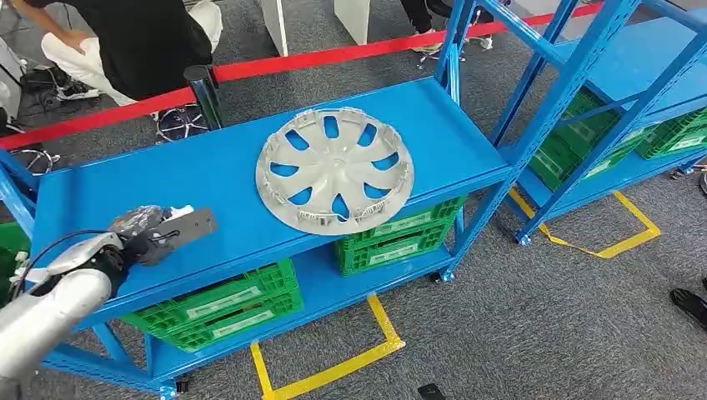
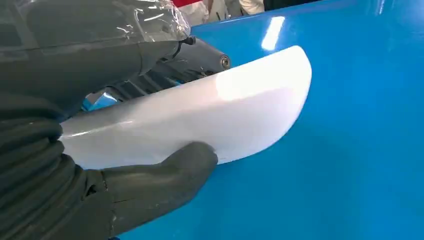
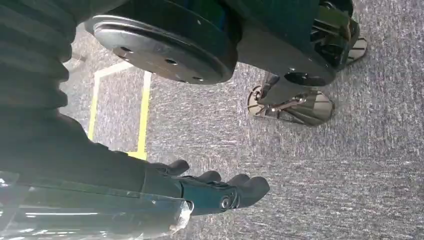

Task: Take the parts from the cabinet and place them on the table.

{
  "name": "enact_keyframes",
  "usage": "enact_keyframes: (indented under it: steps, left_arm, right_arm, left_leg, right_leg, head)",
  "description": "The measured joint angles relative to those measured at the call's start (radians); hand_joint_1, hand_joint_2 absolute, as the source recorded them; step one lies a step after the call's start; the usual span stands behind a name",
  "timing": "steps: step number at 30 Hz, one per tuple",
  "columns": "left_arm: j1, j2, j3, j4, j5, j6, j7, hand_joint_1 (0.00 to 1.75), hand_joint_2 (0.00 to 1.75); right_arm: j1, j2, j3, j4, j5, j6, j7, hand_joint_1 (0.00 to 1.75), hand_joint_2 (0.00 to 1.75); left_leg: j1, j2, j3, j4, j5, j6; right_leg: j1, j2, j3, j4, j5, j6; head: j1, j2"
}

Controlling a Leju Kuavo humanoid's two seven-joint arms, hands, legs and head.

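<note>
Left hand (image 1: pixel 154 236) is already gripping a small white part (image 2: pixel 200 115): the wrist view shows the thumb pressed under its lower edge and darker fingers (image 2: pixel 165 75) over the top, so it's a pinch across the short dimension. The part's long axis runs straight out from the hand, its rounded tip leading and hanging low over the blue shelf top (image 1: pixel 225 179); I can't tell whether it's touching the surface or just clear of it. Head view puts this at the near-left edge of the top shelf, part pointing right along the shelf toward the wheel cover (image 1: pixel 334 171). So the relation that matters is part-to-surface: a flat, level deck directly below, the part just beside or on it. My read is we're at the set-down step, and a small descent then release should do it. The wheel cover lies flat, well apart to the right with bare shelf between, so collision risk looks low. Right hand (image 3: pixel 215 190) hangs by the robot's side over grey carpet, fingers loosely extended, holding nothing, not positioned to help.
</note>
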Motion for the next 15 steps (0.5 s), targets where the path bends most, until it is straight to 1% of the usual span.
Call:
enact_keyframes:
  steps: [3, 6, 8, 11, 15]
  left_arm:
    - [0.000, -0.002, 0.000, 0.000, 0.000, 0.002, -0.003, 1.75, 1.75]
    - [0.000, -0.005, -0.002, 0.000, -0.008, 0.019, -0.025, 1.75, 1.75]
    - [0.000, -0.006, -0.003, -0.001, -0.050, 0.044, -0.053, 1.75, 1.75]
    - [0.002, -0.009, -0.003, -0.002, -0.131, 0.098, -0.082, 1.75, 1.75]
    - [0.012, -0.013, -0.003, -0.002, -0.159, 0.137, -0.102, 1.75, 1.75]
  right_arm:
    - [0.000, 0.000, 0.003, 0.000, -0.003, 0.000, -0.001, 0.00, 1.75]
    - [0.000, 0.000, 0.008, 0.000, -0.010, 0.000, -0.003, 0.00, 1.75]
    - [0.001, 0.000, 0.008, 0.000, -0.013, 0.000, -0.005, 0.00, 1.75]
    - [0.002, -0.001, 0.008, 0.000, -0.021, 0.000, -0.008, 0.00, 1.75]
    - [0.004, -0.001, 0.008, 0.000, -0.027, 0.000, -0.011, 0.00, 1.75]
  left_leg:
    - [0.000, 0.000, 0.001, 0.000, 0.000, 0.000]
    - [0.000, 0.000, 0.001, 0.000, 0.000, 0.000]
    - [0.000, -0.001, 0.000, 0.000, 0.000, 0.000]
    - [0.000, -0.001, 0.000, 0.000, 0.000, 0.000]
    - [0.000, -0.001, 0.000, 0.000, 0.000, 0.000]
  right_leg:
    - [0.000, 0.000, 0.000, 0.000, 0.000, 0.000]
    - [0.000, 0.000, 0.000, 0.000, 0.000, 0.000]
    - [0.000, 0.000, 0.000, 0.000, 0.000, 0.000]
    - [0.000, 0.000, 0.001, 0.000, 0.000, 0.000]
    - [0.000, 0.000, 0.001, 0.000, 0.000, 0.000]
  head:
    - [0.000, 0.000]
    - [0.000, 0.000]
    - [-0.001, 0.000]
    - [0.000, 0.000]
    - [0.000, 0.000]
